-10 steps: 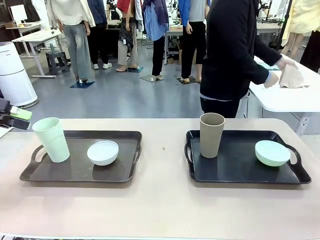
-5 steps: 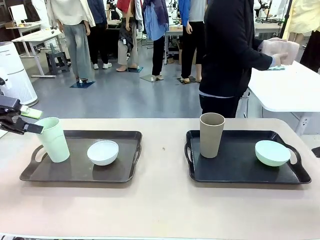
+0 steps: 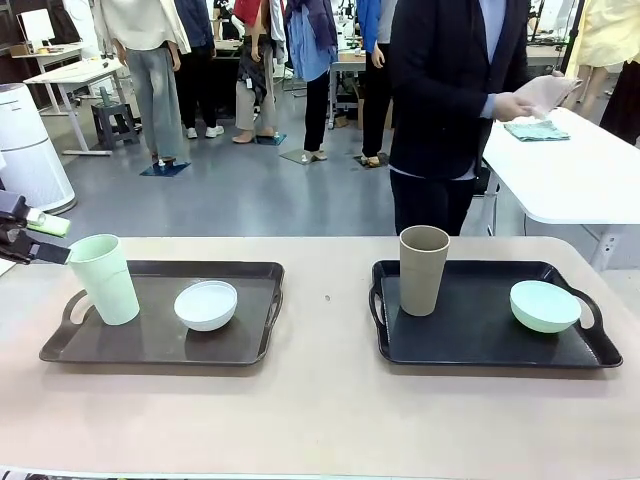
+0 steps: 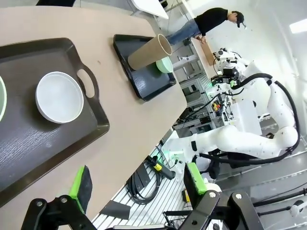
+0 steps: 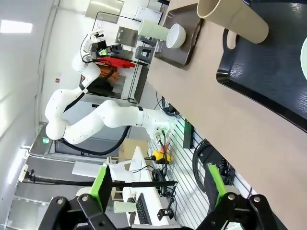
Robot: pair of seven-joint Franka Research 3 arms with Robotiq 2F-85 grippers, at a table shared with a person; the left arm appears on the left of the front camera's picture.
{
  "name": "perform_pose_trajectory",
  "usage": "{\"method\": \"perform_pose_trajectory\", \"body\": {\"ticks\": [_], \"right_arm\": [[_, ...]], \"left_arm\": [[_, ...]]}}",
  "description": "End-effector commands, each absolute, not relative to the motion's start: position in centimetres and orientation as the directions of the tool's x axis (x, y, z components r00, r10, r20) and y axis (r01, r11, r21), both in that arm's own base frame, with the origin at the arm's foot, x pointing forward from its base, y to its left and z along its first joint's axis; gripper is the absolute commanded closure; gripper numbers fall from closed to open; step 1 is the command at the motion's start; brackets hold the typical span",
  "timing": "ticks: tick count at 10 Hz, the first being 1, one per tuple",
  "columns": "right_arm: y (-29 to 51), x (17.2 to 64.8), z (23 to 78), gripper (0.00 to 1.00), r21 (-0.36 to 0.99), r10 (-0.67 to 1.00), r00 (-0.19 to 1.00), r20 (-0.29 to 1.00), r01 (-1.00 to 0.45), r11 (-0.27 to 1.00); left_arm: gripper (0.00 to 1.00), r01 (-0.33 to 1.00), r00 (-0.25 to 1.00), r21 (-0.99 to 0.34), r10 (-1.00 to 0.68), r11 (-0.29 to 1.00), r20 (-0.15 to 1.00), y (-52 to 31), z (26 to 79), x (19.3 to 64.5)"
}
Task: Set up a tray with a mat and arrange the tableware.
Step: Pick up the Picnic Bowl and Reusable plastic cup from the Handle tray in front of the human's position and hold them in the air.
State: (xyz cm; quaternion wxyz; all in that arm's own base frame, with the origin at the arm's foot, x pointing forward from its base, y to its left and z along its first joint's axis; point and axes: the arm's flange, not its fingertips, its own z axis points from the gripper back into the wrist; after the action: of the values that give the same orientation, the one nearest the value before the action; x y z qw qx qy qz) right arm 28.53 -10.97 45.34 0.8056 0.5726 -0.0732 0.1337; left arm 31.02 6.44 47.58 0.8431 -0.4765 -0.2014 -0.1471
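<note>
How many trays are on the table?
2. A brown tray on the robot's left holds the pale green cup and white bowl; a black tray on its right holds the taupe cup and mint bowl.

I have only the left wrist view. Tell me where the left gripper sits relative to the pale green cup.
Observer: From the front, the left gripper is open at the left edge of the table, close beside the rim of the pale green cup, not around it.
Operator: Report what the person is doing.
Observer: The person stands at the far side, holding a pale cloth in both hands.
Operator: Check the side table.
Observer: A folded teal cloth lies on the white side table.
</note>
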Motion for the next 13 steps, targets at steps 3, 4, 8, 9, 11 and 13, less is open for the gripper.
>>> {"method": "perform_pose_trajectory", "body": {"ticks": [3,4,8,9,11,13], "right_arm": [[-10.93,28.15,45.08,0.00,0.900,0.150,0.949,0.277,-0.311,0.305],[-10.93,28.15,45.08,0.00,0.900,0.150,0.949,0.277,-0.311,0.305],[-10.93,28.15,45.08,0.00,0.900,0.150,0.949,0.277,-0.311,0.305],[-10.93,28.15,45.08,0.00,0.900,0.150,0.949,0.277,-0.311,0.305],[-10.93,28.15,45.08,0.00,0.900,0.150,0.949,0.277,-0.311,0.305],[-10.93,28.15,45.08,0.00,0.900,0.150,0.949,0.277,-0.311,0.305]], "left_arm": [[0.00,0.466,0.861,-0.738,-0.056,0.488,0.506,6.28,47.46,30.98],[0.00,0.466,0.861,-0.738,-0.056,0.488,0.506,6.28,47.46,30.98],[0.00,0.466,0.861,-0.738,-0.056,0.488,0.506,6.28,47.46,30.98],[0.00,0.466,0.861,-0.738,-0.056,0.488,0.506,6.28,47.46,30.98],[0.00,0.466,0.861,-0.738,-0.056,0.488,0.506,6.28,47.46,30.98],[0.00,0.466,0.861,-0.738,-0.056,0.488,0.506,6.28,47.46,30.98]]}}
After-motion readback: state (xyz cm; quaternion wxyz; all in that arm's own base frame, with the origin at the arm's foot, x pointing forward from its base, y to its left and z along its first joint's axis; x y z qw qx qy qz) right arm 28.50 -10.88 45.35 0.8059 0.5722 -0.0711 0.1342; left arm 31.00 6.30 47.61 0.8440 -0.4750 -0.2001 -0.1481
